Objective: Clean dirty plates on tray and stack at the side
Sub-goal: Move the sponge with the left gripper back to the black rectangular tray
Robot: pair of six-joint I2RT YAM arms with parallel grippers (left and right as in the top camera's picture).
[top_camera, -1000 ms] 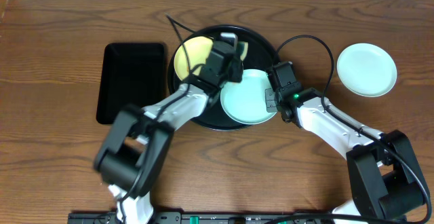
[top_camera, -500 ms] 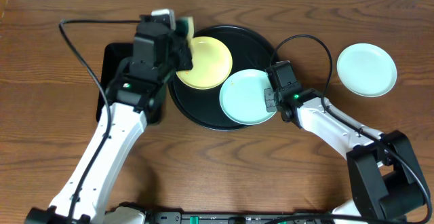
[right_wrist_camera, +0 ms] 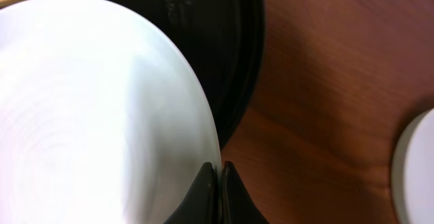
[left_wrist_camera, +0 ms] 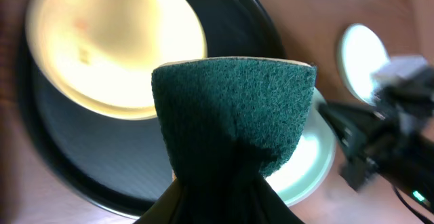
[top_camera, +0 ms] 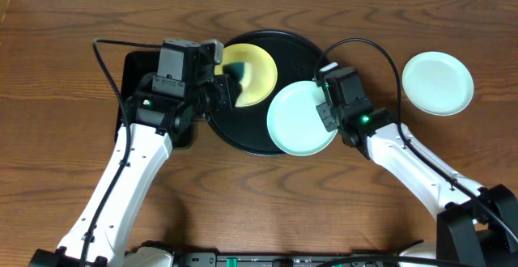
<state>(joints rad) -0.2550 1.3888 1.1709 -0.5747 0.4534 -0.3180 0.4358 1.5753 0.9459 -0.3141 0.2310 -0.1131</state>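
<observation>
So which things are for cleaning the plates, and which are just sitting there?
For the job:
yellow plate
mint plate at the tray's edge
mint plate aside on the table
round black tray
green scrubbing sponge

Just lying about, as far as I can tell:
black rectangular tray

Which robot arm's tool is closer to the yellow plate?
Left. The left tool, gripping a green sponge, is right at the yellow plate's left side. The right tool is across the tray, pinching the rim of the mint plate.
</observation>
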